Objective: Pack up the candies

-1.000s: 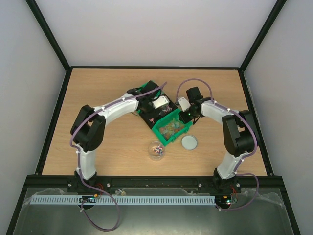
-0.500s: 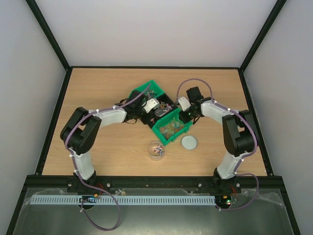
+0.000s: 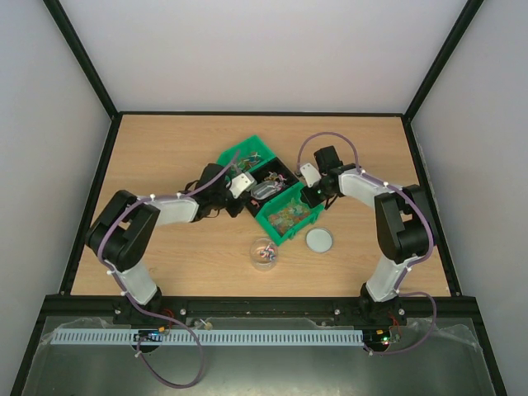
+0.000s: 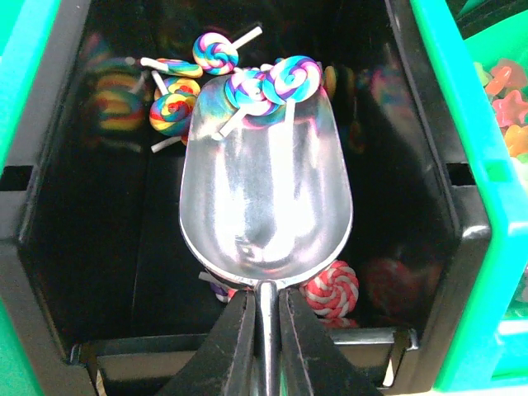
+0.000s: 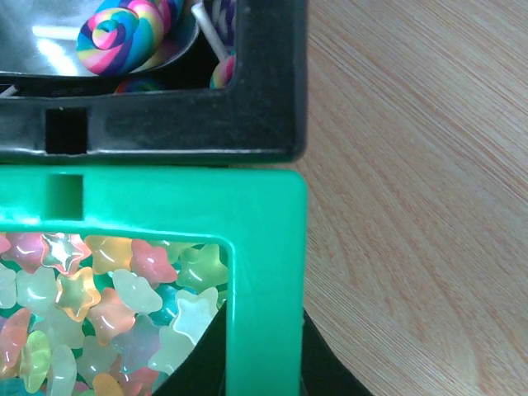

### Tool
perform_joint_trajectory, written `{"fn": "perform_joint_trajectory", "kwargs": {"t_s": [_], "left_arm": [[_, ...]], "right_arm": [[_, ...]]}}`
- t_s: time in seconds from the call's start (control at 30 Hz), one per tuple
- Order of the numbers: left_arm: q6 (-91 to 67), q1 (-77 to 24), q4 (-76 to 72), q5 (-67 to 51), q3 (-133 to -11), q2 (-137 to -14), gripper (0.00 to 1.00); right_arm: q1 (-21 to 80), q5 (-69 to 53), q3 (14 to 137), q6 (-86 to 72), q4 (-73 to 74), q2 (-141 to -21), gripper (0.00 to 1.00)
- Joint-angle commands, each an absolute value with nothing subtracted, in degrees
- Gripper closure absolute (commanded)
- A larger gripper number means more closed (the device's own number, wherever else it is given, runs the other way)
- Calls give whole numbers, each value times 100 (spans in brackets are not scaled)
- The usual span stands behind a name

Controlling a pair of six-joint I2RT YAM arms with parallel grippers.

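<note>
Left wrist: tool (image 4: 264,309) pinches scoop (image 4: 266,198) bearing candies (image 4: 274,82).

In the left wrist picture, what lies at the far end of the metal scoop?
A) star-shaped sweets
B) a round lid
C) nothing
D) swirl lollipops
D: swirl lollipops rest on the far lip of the metal scoop, whose handle the left pincer grips, inside the black bin.
</note>
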State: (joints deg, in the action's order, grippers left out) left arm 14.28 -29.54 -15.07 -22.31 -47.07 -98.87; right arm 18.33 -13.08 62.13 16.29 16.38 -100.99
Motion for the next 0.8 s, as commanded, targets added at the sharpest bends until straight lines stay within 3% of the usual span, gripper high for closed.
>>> {"fn": "perform_joint_trajectory", "kwargs": {"t_s": [0.0, 0.77], "left_arm": [[1553, -2897, -2144, -2505, -4505, -9789, 98], [1454, -2239, -2849, -3431, -4212, -9127, 98]], "right_arm": [[1733, -1536, 6333, 1531, 1661, -10199, 99], [1616, -1699, 6368, 1486, 1695, -10200, 99]]}}
